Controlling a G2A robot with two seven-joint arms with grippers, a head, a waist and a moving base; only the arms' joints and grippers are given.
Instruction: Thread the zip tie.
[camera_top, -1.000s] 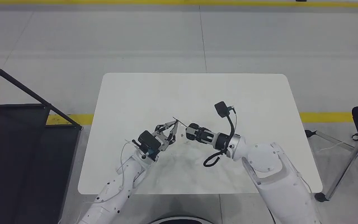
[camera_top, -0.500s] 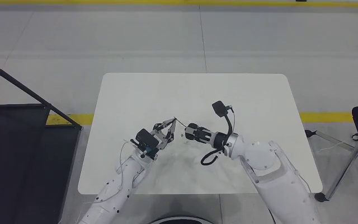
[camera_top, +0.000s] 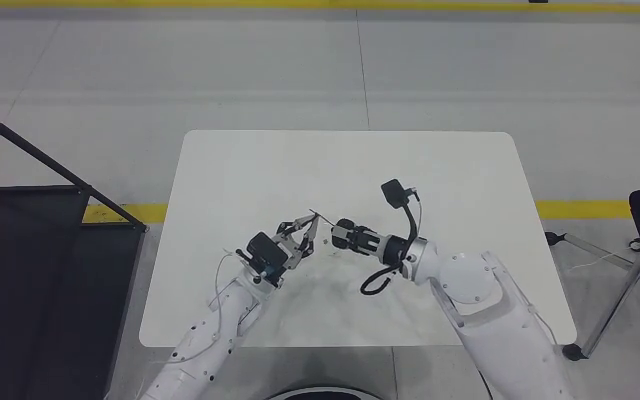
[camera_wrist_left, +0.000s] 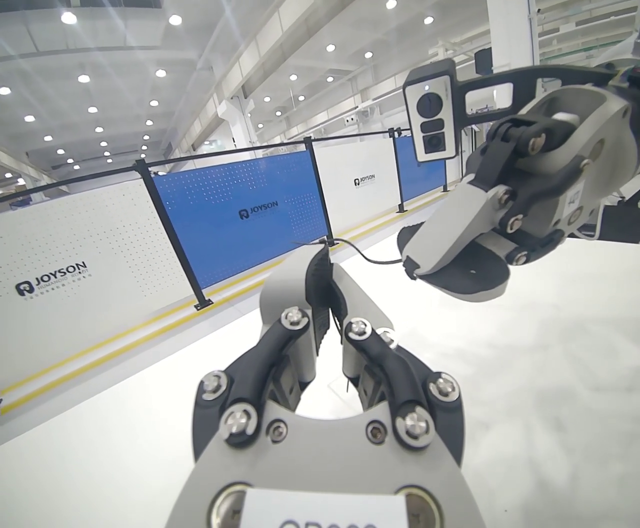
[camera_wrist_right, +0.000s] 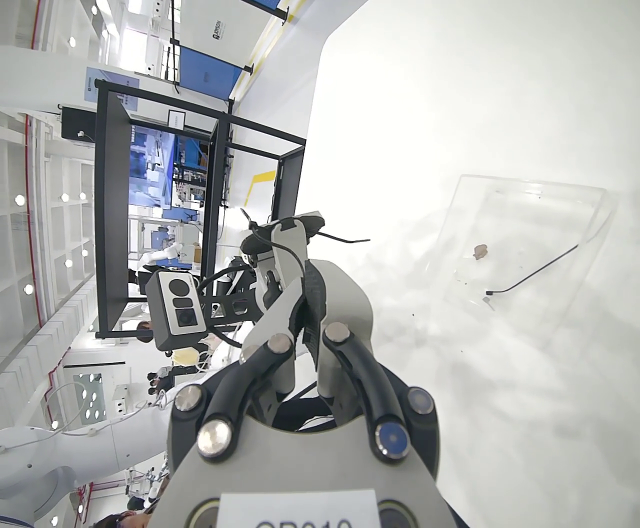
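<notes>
Pincer on the left clamps the zip tie; the right pincer too, it seems. You see them closer again, so threading is unfinished.

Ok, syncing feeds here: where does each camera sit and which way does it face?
Top: above the arms, looking down at the table; both arms show.
Left wrist: on the left arm, facing past the left gripper toward the right gripper.
Right wrist: on the right arm, facing past its gripper toward the left one.
Shared: all three show the zip tie held between both grippers.
</notes>
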